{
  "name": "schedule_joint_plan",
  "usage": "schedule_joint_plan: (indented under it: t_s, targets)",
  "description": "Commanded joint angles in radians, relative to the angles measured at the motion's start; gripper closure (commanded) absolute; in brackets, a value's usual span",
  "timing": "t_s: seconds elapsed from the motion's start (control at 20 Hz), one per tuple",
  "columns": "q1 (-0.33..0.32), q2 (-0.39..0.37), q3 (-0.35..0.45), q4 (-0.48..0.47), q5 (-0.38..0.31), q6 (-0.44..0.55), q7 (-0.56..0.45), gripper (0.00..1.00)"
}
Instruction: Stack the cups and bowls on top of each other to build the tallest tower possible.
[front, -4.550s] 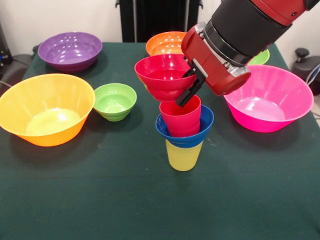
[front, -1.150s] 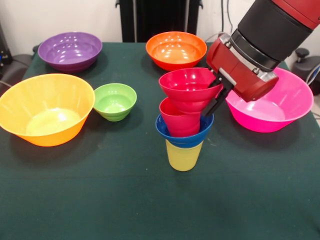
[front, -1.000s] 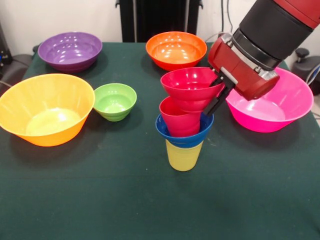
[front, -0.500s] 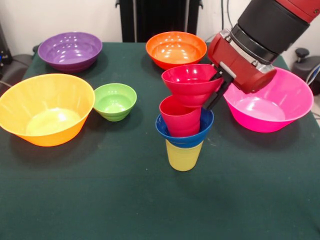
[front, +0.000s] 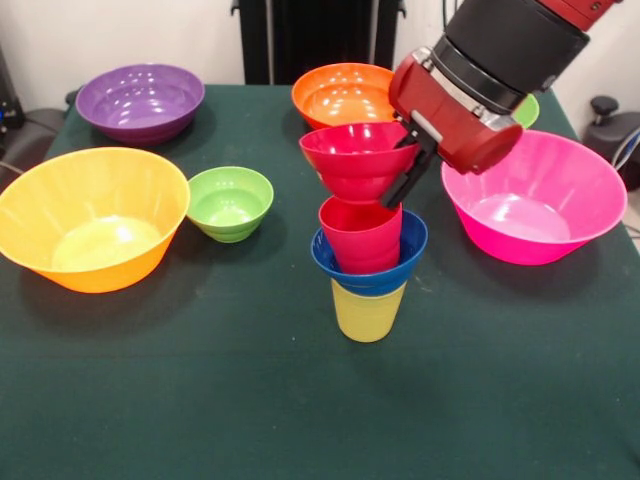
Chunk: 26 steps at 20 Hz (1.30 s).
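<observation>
The tower stands mid-table: a yellow cup (front: 367, 312) at the bottom, a small blue bowl (front: 378, 272) on it and a red cup (front: 360, 234) in the bowl. My gripper (front: 405, 165) is shut on the right rim of the small red bowl (front: 355, 160). It holds the bowl upright just above the red cup, about centred over it. I cannot tell whether the bowl's base touches the cup's rim.
A large orange-yellow bowl (front: 88, 217) sits at the left, a small green bowl (front: 230, 203) beside it. A purple bowl (front: 140, 101) and an orange bowl (front: 335, 92) stand at the back. A large pink bowl (front: 535, 197) sits right, a green bowl's edge (front: 527, 113) behind my arm.
My gripper has carried the small red bowl left. It now hangs about centred over the red cup. The tower has not moved.
</observation>
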Motion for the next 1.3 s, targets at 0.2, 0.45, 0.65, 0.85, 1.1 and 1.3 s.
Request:
schedule_joint_plan:
  t_s: [0.2, 0.45, 0.65, 0.85, 1.1, 1.3]
  targets:
    - [0.008, 0.000, 0.177, 0.097, -0.033, -0.066, 0.113, 1.00]
    - [0.010, 0.010, 0.170, 0.091, -0.030, -0.070, 0.123, 1.00]
    - [0.011, 0.013, 0.169, 0.085, -0.025, -0.071, 0.130, 1.00]
    - [0.010, 0.023, 0.166, 0.073, -0.020, -0.068, 0.140, 1.00]
    - [0.009, 0.033, 0.166, 0.057, -0.014, -0.063, 0.150, 1.00]
    - [0.009, 0.029, 0.176, 0.059, -0.010, -0.062, 0.147, 1.00]
